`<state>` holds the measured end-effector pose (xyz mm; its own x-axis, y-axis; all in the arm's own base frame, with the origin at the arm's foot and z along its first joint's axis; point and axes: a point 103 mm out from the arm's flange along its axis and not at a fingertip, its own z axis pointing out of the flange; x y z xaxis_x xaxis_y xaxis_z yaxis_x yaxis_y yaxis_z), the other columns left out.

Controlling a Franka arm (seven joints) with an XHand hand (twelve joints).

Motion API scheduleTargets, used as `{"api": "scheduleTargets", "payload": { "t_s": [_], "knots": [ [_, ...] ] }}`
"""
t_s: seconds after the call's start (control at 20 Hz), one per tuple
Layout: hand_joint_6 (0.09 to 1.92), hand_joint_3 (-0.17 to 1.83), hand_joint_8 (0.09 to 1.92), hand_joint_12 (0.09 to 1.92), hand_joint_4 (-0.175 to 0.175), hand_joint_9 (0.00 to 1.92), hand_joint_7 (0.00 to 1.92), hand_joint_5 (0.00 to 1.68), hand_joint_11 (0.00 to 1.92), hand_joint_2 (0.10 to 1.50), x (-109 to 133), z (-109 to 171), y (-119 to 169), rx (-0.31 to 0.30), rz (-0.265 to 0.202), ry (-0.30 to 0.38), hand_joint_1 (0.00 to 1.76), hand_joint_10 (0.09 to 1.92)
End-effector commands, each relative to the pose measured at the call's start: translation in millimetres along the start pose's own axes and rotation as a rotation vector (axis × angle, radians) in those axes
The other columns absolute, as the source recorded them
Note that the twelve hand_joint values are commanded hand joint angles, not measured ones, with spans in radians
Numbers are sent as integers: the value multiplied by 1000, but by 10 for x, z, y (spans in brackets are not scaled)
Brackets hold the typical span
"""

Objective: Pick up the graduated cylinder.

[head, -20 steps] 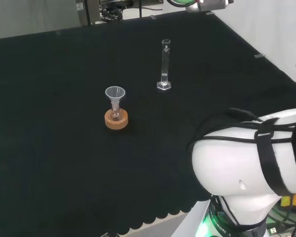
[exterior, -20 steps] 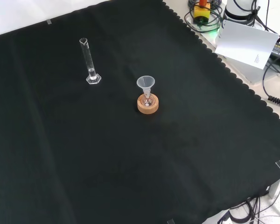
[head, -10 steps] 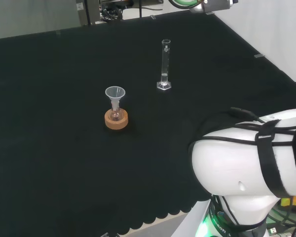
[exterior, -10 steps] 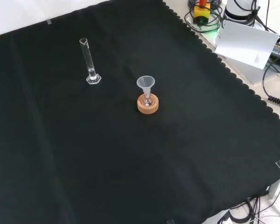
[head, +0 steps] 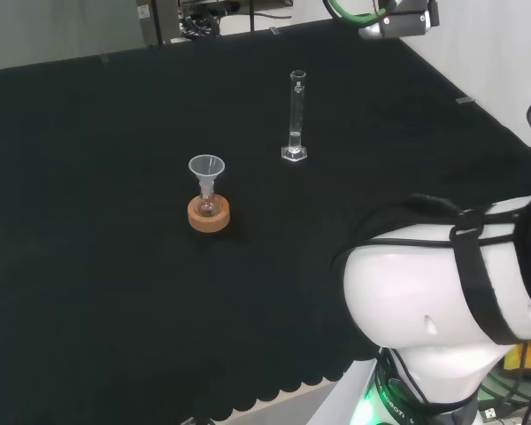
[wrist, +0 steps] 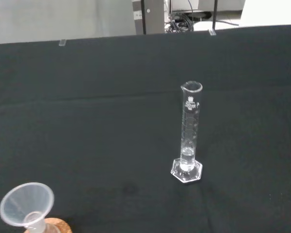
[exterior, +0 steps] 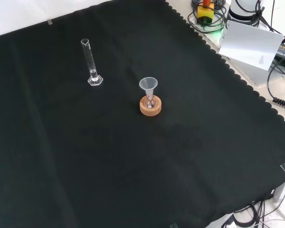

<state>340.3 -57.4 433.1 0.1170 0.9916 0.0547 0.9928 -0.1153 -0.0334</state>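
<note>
The graduated cylinder (head: 294, 115) is a tall, narrow clear tube on a hexagonal foot. It stands upright on the black cloth, toward the far side in the head view. In the front view the cylinder (exterior: 90, 61) is at the upper left. The wrist view looks at the cylinder (wrist: 189, 136) from some distance, with nothing touching it. A grey and white piece of the arm's far end (head: 400, 18), trailing a green cable, pokes in at the head view's top edge, above and to the right of the cylinder.
A small flask with a clear funnel (head: 206, 168) in its neck sits in a cork ring (head: 208, 214), nearer and to the left of the cylinder in the head view. The arm's big white link (head: 442, 292) fills the lower right. Cables and a white box (exterior: 251, 40) lie beyond the cloth's scalloped edge.
The arm's end piece at the head view's top edge has shifted right and come lower into the picture. The big white link has turned slightly. The cylinder and flask have not moved.
</note>
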Motion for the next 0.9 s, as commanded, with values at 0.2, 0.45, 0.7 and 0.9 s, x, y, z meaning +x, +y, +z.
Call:
{"api": "scheduleTargets", "payload": {
  "t_s": [0.2,0.45,0.7,0.9],
  "knots": [
    [87,-13,483,1418,-36,153,0,214,5,1322,-615,978,1149,7,35,77,211,652],
    [87,-29,523,1419,-41,163,19,227,9,1290,-765,1331,1448,6,48,145,257,690],
    [87,-50,552,1413,-46,185,28,235,22,1252,-928,1602,1643,1,37,213,307,705],
    [87,-61,560,1410,-47,187,18,230,29,1232,-982,1776,1784,14,23,250,330,708]
  ]
}}
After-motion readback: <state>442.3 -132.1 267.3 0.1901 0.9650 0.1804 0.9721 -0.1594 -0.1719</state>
